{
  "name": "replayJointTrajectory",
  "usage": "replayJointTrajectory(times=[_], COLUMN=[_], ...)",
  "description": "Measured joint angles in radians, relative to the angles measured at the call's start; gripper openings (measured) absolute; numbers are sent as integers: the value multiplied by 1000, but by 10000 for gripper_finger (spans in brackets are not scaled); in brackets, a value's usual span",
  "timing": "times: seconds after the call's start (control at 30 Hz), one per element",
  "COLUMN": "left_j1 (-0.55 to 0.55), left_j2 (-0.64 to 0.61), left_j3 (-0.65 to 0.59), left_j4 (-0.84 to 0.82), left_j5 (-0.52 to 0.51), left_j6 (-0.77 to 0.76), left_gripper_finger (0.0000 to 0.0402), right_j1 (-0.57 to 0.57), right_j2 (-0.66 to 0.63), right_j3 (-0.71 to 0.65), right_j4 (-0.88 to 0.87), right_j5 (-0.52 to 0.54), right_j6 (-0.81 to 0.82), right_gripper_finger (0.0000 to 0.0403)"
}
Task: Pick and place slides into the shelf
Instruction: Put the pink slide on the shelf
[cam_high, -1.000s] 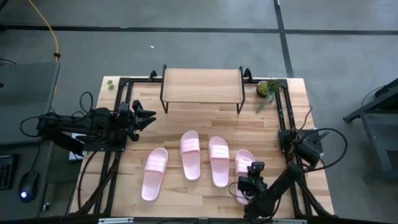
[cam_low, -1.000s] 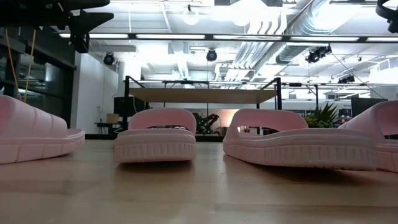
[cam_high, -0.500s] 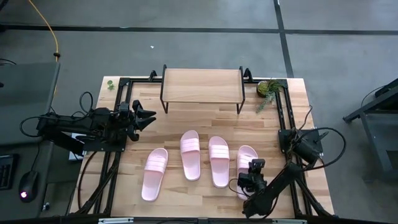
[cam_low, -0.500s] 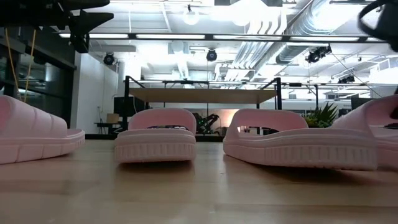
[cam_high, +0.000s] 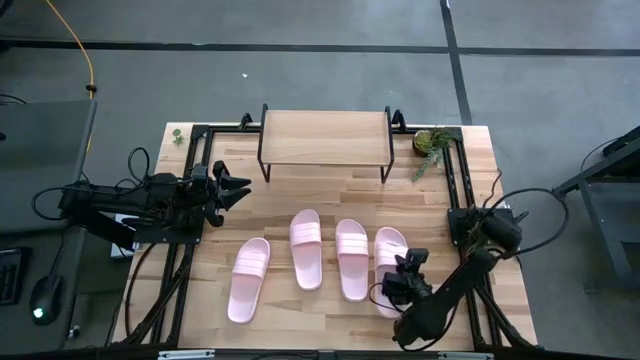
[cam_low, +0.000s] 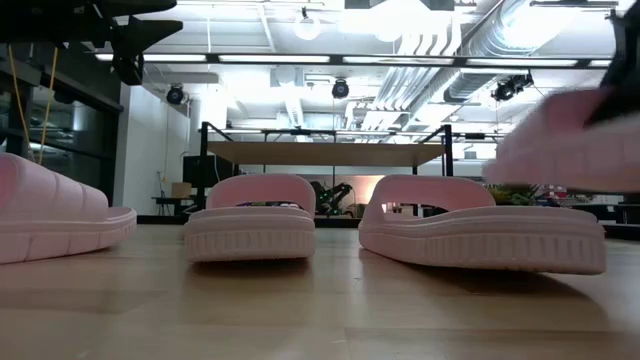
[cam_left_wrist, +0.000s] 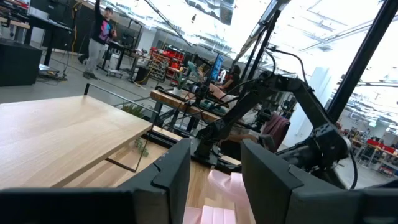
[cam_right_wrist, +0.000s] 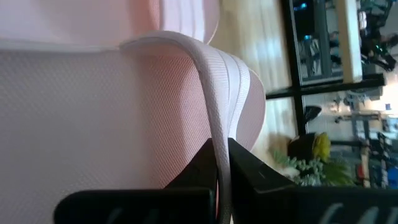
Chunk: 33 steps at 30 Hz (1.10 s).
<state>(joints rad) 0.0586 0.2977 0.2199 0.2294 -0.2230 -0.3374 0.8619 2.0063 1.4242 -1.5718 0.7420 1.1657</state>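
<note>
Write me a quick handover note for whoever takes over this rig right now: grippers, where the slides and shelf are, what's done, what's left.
Right gripper: shut on the strap of the rightmost slide, lifted clear of the table in the low view.
Left gripper: open, empty, waiting at the table's left edge.
Other three slides: flat on the table in front of the shelf.
Done: nothing on the shelf.
Left: place all four slides.
</note>
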Motion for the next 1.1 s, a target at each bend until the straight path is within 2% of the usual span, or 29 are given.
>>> replayJointTrajectory(times=[0.53,1.1], left_j1=[0,0], left_j2=[0,0], left_j3=[0,0], left_j4=[0,0], left_j5=[-5,-6], left_j6=[0,0], left_gripper_finger=[128,128], right_j1=[-34,-152], right_j2=[-180,-387], right_j3=[0,0], right_j4=[1,0], right_j5=[180,331], right_j6=[-178,-410], right_gripper_finger=[0,0])
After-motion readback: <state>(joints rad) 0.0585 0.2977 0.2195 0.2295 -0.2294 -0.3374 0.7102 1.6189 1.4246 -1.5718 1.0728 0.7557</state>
